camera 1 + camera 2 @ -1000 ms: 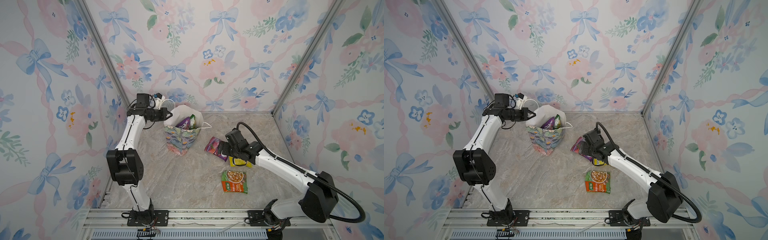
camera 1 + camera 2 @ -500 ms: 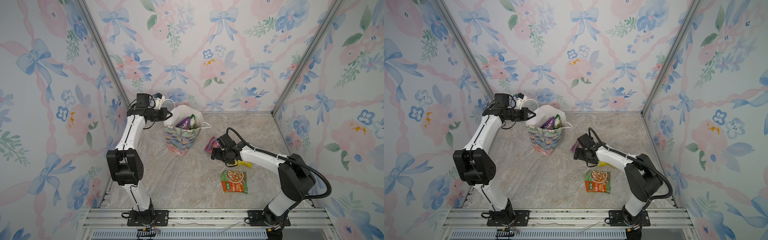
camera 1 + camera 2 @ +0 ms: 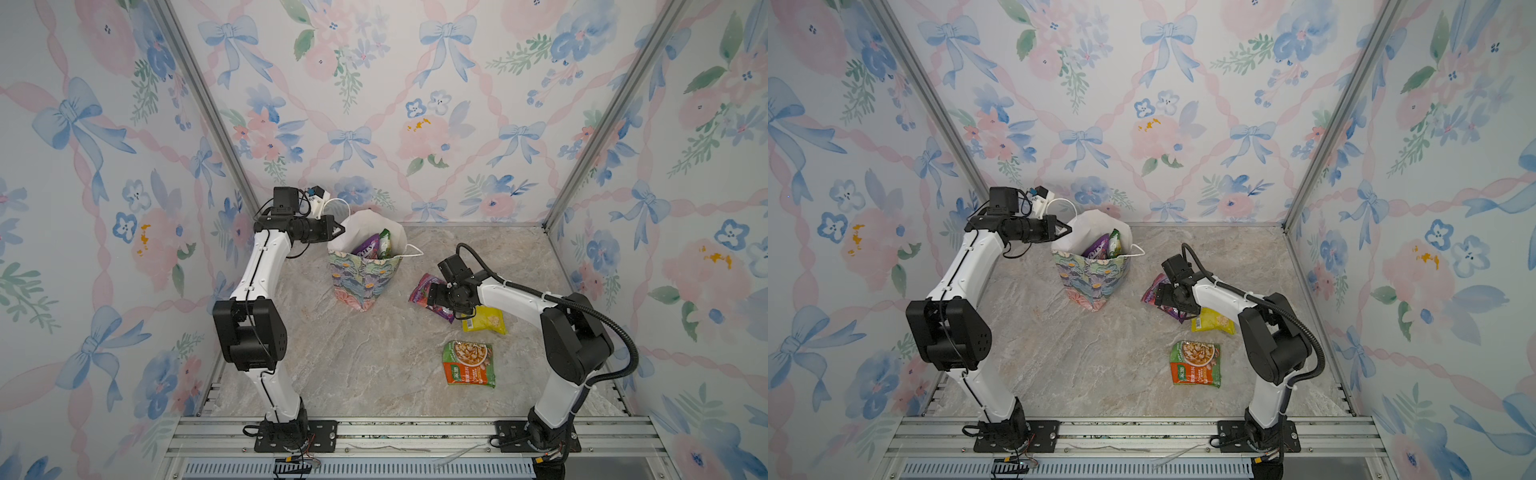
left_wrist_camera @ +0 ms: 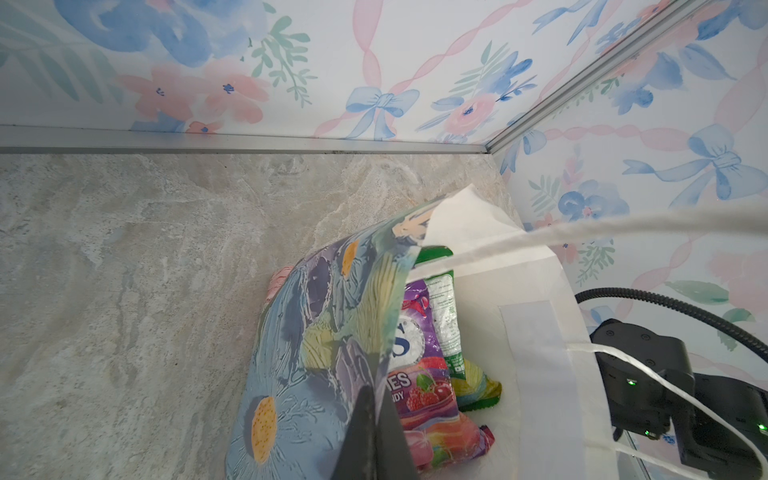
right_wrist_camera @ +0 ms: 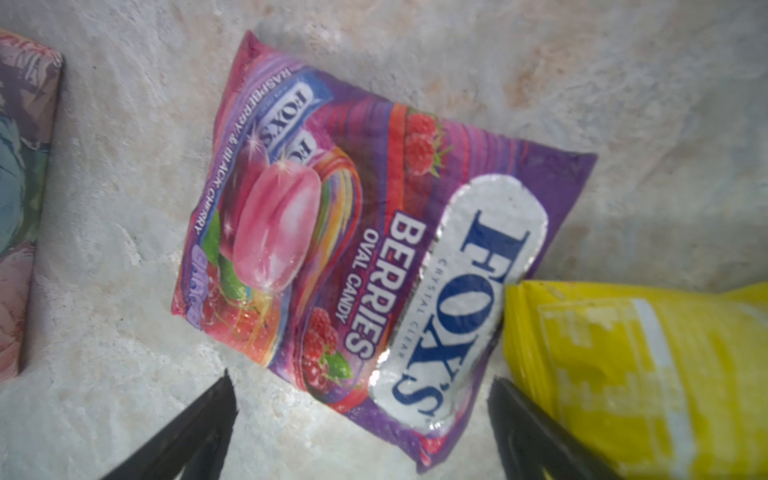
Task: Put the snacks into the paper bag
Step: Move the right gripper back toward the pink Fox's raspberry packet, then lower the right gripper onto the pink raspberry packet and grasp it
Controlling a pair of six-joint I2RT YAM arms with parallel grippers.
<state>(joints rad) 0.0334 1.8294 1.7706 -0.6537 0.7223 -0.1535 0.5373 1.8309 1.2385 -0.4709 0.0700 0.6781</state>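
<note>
Right wrist view has the right hand [image 5: 361,378] spread wide and holding nothing. Its two dark fingers [image 5: 199,424] straddle one edge of the purple packet [image 5: 374,249], which lies flat on the surface [image 5: 104,291]; whether the tips touch the surface I cannot tell. One finger sits just beside the yellow pouch [image 5: 644,374], whose corner lies against the packet. Over the last second this arm has folded back, elbow lifted, and brought the hand close over the packet, so the pick of this snack looks about to begin, with some risk of catching the yellow pouch too. In both top views an orange-green pouch [image 3: 468,363] lies apart from these two, nearer the front rail. The left hand [image 4: 372,407] is pinched shut on the rim of the bag [image 4: 316,332], unmoved from a second ago, keeping the mouth open. A second purple packet [image 4: 419,386] and a green pouch [image 4: 446,324] are already inside. Three snacks are left outside, near the bag.
</note>
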